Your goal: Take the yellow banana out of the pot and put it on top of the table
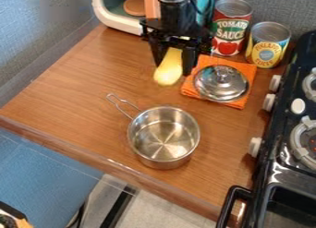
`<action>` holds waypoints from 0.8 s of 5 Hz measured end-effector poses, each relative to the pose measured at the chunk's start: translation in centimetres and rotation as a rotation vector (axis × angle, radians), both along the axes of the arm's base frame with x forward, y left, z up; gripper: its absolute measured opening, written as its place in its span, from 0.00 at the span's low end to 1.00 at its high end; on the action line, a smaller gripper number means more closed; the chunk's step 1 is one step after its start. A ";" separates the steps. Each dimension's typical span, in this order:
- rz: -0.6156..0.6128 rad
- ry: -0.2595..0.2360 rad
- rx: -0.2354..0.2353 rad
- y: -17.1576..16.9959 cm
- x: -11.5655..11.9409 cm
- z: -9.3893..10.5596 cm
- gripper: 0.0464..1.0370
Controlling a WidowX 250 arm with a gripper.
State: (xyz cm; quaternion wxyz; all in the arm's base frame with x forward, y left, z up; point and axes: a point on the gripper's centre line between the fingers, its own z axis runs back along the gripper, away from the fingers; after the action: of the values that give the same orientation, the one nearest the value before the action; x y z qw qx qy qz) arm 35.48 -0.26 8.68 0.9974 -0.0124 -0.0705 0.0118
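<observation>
My gripper [173, 61] hangs over the back part of the wooden table [80, 88], with its fingers shut on the yellow banana [168, 74]. The banana points down and slightly to the left from between the fingers, and its upper end is hidden in the gripper. I cannot tell whether its lower end touches the table. Nearer the front stands the steel pot [163, 135], upright and empty, its wire handle toward the upper left.
Right of the gripper, a metal lid [221, 83] lies on an orange cloth [240, 103]. Behind it stand a tomato sauce can [230, 28] and a yellow can [268, 46]. A black stove [281, 162] borders the right side; a white-edged container [111, 19] is at the back left.
</observation>
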 end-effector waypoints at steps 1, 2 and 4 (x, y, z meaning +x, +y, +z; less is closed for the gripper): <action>0.056 -0.005 0.052 2.6 3.2 -1.9 0.58; 0.134 0.006 0.076 5.6 4.5 -3.6 0.58; 0.230 0.029 0.070 8.4 5.3 -5.6 0.58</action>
State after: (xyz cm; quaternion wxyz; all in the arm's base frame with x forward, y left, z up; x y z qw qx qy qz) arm 40.83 8.11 3.10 0.9902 0.0307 -0.0572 0.1236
